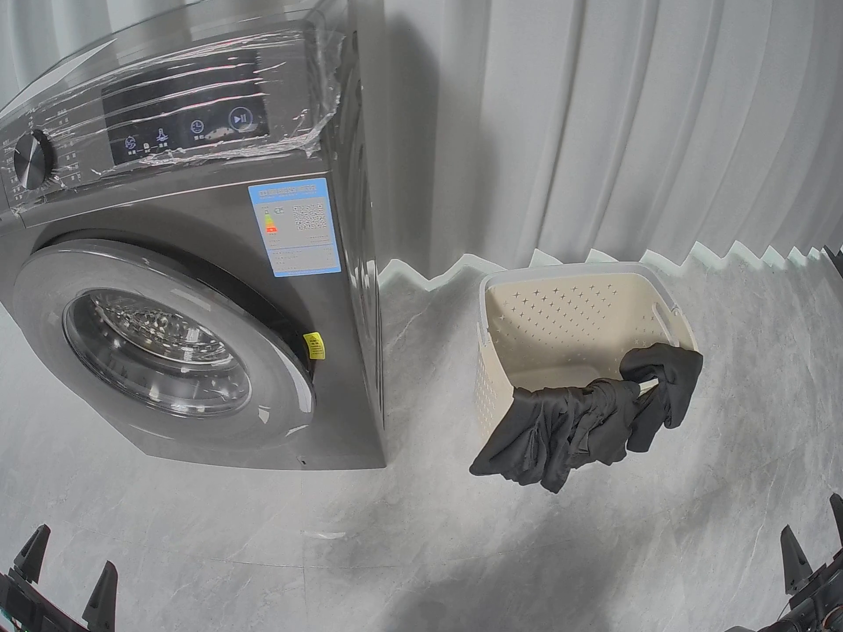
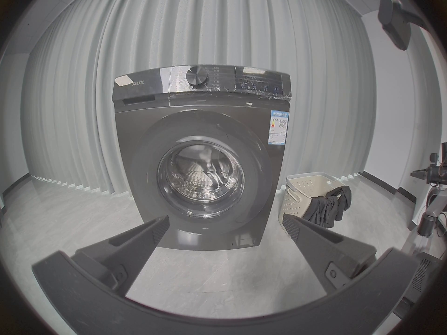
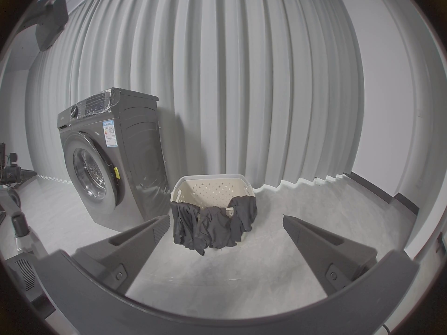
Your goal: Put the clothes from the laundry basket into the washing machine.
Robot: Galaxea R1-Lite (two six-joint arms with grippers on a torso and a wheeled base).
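Over the basket point(image 1: 571, 269) rim, clothes point(image 1: 562, 427) hang; washer point(image 1: 211, 212) door point(image 1: 158, 353) shut, nothing loaded. I read left claw point(image 2: 224, 219) and right claw point(image 3: 224, 219) wide, empty. Whole task pending.

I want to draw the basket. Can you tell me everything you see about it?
The basket is cream plastic, squarish, with small holes in its walls and a handle slot. It stands upright on the grey floor, right of the washer, apart from it. Dark clothes hang over its near rim and down the outside.
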